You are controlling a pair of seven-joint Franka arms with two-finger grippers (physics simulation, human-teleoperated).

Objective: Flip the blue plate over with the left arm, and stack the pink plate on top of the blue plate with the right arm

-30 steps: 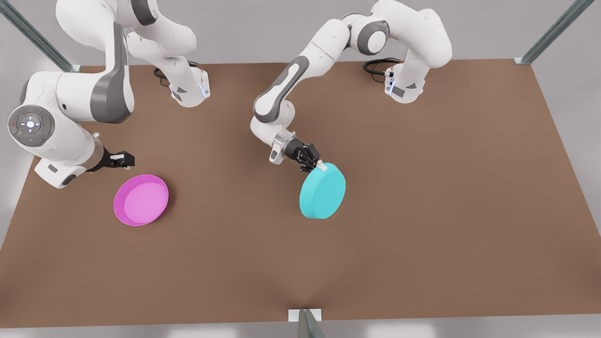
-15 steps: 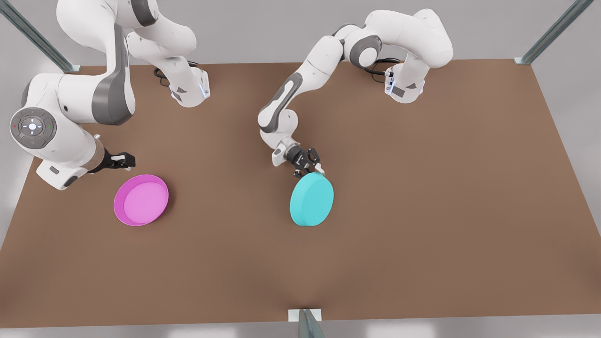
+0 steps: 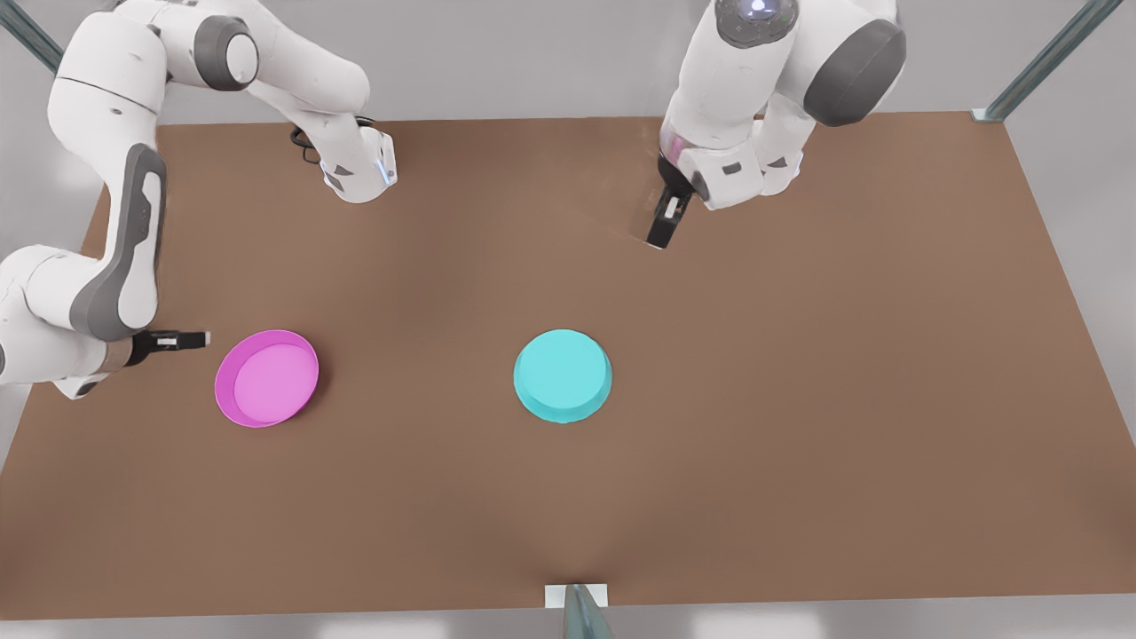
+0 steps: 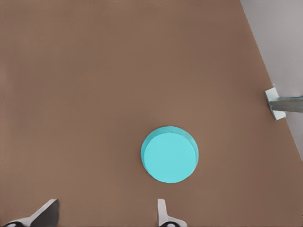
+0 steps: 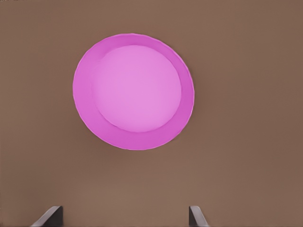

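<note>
Front view: my right gripper sits just beside the pink plate, toward the table's left edge; blue plate lies base-up mid-table, left gripper well apart near the far edge. Left wrist view: I see fingertips spread wide, empty. Right wrist view: fingertips spread wide, the pink plate straight ahead.

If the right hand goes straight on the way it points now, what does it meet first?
Most likely the pink plate: the open right hand points toward its near rim, with bare table between them. Height is hard to judge.

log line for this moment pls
blue plate flipped, base up, free | left gripper open, raised | right gripper open beside pink plate
</note>
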